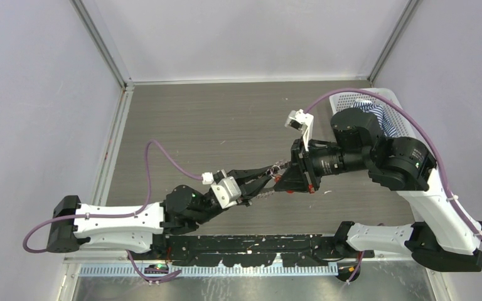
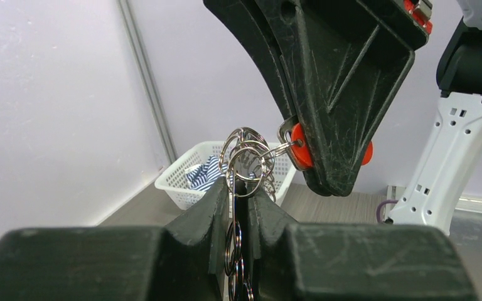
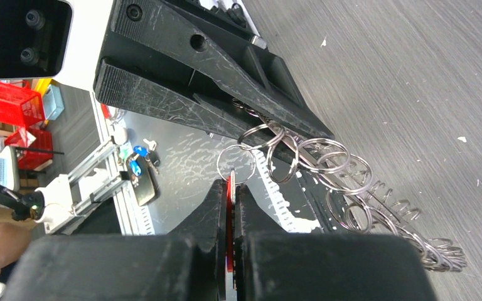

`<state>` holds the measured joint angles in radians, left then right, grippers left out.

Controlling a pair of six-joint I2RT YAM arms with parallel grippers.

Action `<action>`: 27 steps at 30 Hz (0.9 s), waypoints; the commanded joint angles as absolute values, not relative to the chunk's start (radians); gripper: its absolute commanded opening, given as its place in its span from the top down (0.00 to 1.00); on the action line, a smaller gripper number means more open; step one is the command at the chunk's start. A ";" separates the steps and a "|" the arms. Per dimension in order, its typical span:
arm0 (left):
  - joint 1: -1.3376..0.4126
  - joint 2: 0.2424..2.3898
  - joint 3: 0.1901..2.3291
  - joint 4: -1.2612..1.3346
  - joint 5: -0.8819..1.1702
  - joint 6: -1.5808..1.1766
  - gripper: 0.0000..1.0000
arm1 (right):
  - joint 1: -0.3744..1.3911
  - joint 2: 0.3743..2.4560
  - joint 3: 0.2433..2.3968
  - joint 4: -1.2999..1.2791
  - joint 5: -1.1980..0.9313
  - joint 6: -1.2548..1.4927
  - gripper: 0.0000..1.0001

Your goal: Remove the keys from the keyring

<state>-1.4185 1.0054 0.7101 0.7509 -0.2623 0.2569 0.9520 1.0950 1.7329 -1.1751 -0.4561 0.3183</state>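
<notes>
Both grippers meet above the middle of the table. My left gripper (image 1: 273, 176) (image 2: 240, 199) is shut on the keyring (image 2: 246, 157), a bunch of linked thin silvery rings; more rings hang down between its fingers. One small ring leads to a red-headed key (image 2: 299, 144) (image 3: 230, 188), one of the keys, with my right gripper (image 1: 280, 180) (image 3: 231, 189) shut on its flat head. In the right wrist view the rest of the ring chain (image 3: 358, 194) trails off to the right, below the left gripper's fingers (image 3: 213, 75). From above, the rings (image 1: 278, 166) show only as a glint.
A white plastic basket (image 1: 351, 99) (image 2: 182, 182) holding a blue-striped cloth (image 1: 376, 114) stands at the table's back right. White walls with metal corner posts close in the table. Past the near edge lie a black fob with blue tags (image 3: 141, 179) and red crates (image 3: 6, 106).
</notes>
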 commanded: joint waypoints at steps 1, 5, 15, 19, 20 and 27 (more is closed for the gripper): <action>-1.404 0.981 0.692 0.949 -0.375 0.251 0.99 | 0.962 1.057 1.736 -1.167 -0.461 0.322 0.99; -1.404 0.963 0.674 0.973 -0.365 0.241 0.99 | 0.961 1.038 1.749 -1.153 -0.380 0.318 0.99; -1.404 0.952 0.664 0.962 -0.338 0.203 0.99 | 0.962 1.044 1.781 -1.136 -0.333 0.315 0.99; -1.404 0.959 0.672 0.923 -0.339 0.203 1.00 | 0.963 1.084 1.848 -1.169 -0.362 0.302 0.99; -1.404 0.961 0.680 0.901 -0.349 0.200 0.99 | 0.964 1.093 1.856 -1.174 -0.368 0.300 0.99; -1.401 0.963 0.692 0.858 -0.388 0.168 0.99 | 1.003 1.117 1.831 -1.138 -0.381 0.298 0.99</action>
<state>-1.4158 0.9886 0.6636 0.8455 -0.3031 0.1902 0.9756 1.1278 1.8030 -1.1690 -0.3462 0.3119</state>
